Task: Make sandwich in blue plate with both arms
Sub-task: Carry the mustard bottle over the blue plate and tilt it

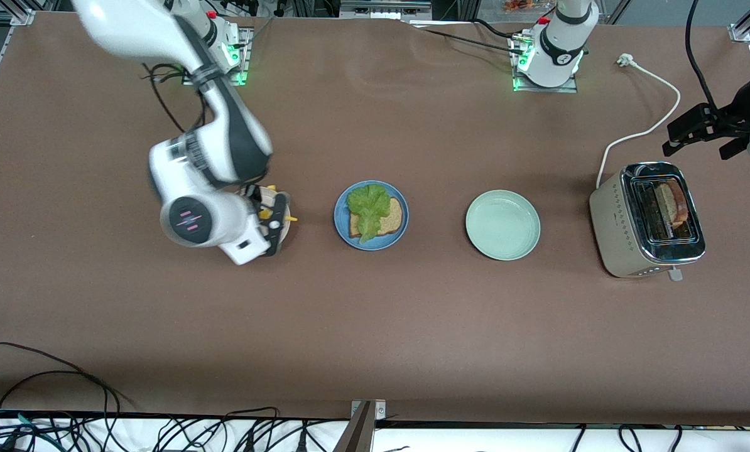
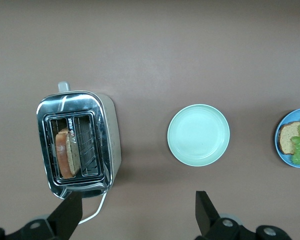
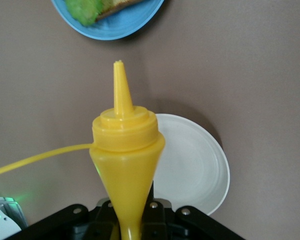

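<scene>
On the counter (image 1: 375, 326), we see the toaster (image 1: 648, 220) still holding the second slice (image 1: 671, 204), under our released left pincer (image 1: 701, 135). The blue plate (image 1: 371, 215) carries one bread slice (image 1: 384, 220) topped with lettuce (image 1: 367, 207). Our right pincer (image 1: 268, 216) grasps a yellow sauce bottle (image 3: 126, 150) over the white plate (image 3: 195, 165); judging by this, sauce and top slice remain.

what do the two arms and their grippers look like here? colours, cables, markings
Both arms are glossy white with black joint sections. The right arm has loose black cables looping off its upper link and a round end cap with small pink marks. The left arm has a black band at its base; green lights glow at both bases. The left gripper has black flat fingers; the right gripper is black too.
</scene>
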Tool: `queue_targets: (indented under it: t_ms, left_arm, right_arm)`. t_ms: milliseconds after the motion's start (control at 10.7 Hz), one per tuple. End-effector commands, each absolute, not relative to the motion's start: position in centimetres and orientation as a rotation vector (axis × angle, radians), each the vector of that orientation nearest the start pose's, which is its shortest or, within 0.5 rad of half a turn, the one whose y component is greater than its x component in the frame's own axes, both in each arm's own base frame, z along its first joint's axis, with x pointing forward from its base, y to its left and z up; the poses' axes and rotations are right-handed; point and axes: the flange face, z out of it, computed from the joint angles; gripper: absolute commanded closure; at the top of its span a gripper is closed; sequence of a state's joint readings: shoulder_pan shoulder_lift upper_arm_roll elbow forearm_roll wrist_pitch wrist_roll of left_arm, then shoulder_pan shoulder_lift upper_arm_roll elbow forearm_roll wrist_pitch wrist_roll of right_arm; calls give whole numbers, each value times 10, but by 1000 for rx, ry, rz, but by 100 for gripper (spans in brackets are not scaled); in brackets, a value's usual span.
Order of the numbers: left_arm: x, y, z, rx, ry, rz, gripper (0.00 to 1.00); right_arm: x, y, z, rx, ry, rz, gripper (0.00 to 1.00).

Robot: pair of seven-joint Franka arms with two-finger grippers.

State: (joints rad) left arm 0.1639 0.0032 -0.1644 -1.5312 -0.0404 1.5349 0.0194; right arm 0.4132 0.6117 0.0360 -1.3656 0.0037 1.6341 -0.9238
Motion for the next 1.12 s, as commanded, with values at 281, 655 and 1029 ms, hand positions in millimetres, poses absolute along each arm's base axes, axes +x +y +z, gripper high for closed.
queue_targets:
  t_ms: [281, 655, 1029]
  left_arm:
    - [539, -6, 640, -3166, 45, -12, 0]
    - [538, 0, 637, -3177, 33, -3, 0]
    - [536, 11, 627, -3202, -7, 17, 0]
  right_arm:
    - [565, 402, 330, -2538, -2372, 606, 86]
    - [540, 448, 320, -2499, -2690, 625, 86]
    - [485, 513, 303, -2433, -3043, 585, 86]
